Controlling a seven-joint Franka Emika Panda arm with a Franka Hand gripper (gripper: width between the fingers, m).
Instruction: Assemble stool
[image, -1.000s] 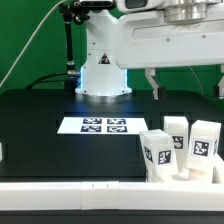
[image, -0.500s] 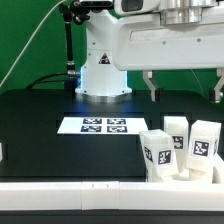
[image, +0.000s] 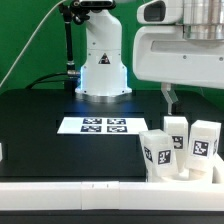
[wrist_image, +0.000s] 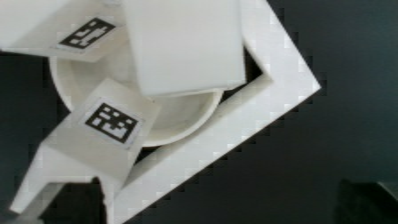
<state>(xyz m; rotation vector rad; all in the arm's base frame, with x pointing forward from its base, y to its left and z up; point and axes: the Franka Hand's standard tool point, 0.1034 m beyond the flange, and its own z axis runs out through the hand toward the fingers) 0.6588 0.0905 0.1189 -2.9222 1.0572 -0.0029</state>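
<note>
Black desk, marker board flat at centre; stool legs stand clustered at the exterior view's right by the white wall strip, with the round seat showing under three legs in the wrist view. Step looks like approach to a first pick; next move calls for descent onto one part. Both of the fingers show, above and apart from the legs; spread is wide.

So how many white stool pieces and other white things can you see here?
Stool legs: 3
Round seat: 1
Marker board: 1
Total: 5
</note>
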